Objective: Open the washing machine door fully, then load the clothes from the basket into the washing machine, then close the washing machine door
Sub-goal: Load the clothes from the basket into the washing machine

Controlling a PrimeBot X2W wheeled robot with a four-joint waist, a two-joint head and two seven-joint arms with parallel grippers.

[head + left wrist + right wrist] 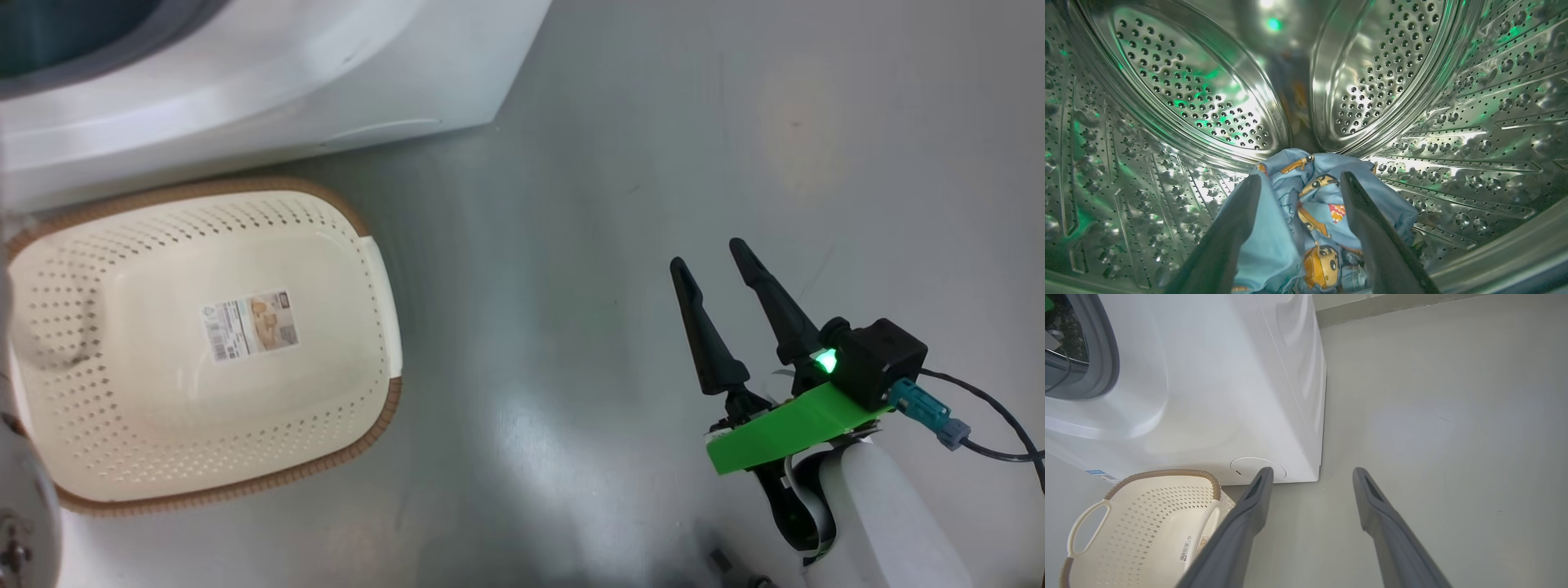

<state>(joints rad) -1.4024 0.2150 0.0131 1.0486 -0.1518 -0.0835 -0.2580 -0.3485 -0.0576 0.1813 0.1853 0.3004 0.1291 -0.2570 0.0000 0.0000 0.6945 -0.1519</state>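
Observation:
Inside the washing machine's perforated steel drum, my left gripper stands open. The light-blue clothes with orange cartoon figures lie bunched on the drum floor between and below its two dark fingers. The cream basket sits on the floor in front of the machine, with just a sticker on its bottom. My right gripper hovers open over bare floor to the right of the basket. The washing machine door is out of view.
The machine's white front and grey gasket edge rise at the left. A round lower cover sits near the machine's corner. Grey floor stretches to the right. A wall base runs along the far side.

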